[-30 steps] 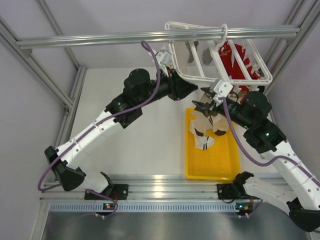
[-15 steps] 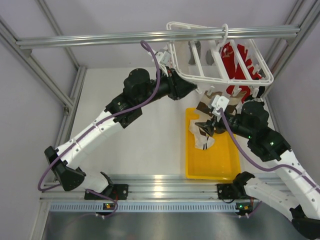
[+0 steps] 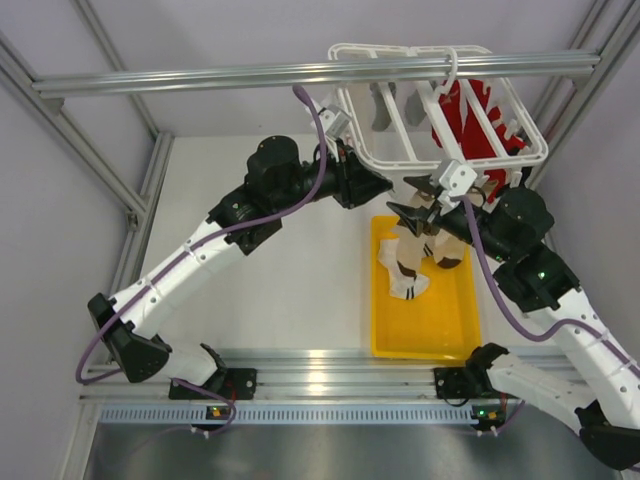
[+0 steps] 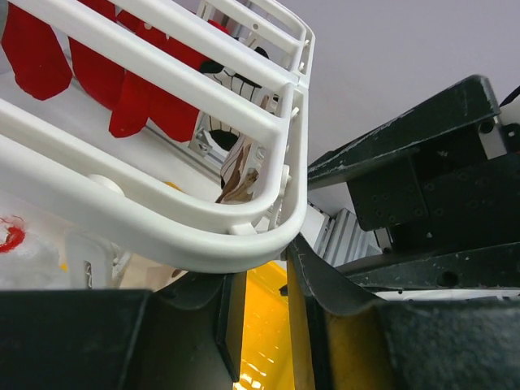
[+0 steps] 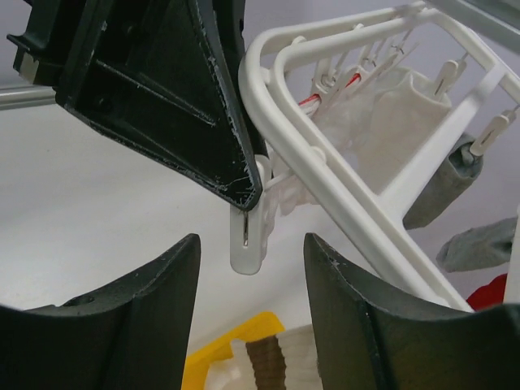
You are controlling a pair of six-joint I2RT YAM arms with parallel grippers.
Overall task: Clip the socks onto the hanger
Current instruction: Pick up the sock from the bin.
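Few socks are left in the yellow tray, below the hanger hung from the overhead rail. The left hand pinches a clip at the hanger's near corner, steadying it; the right hand gapes empty around the clip. Next, I judge, it must close on the clip.

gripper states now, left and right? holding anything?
Left gripper: closed on a clip at the hanger corner.
Right gripper: open, holding nothing.
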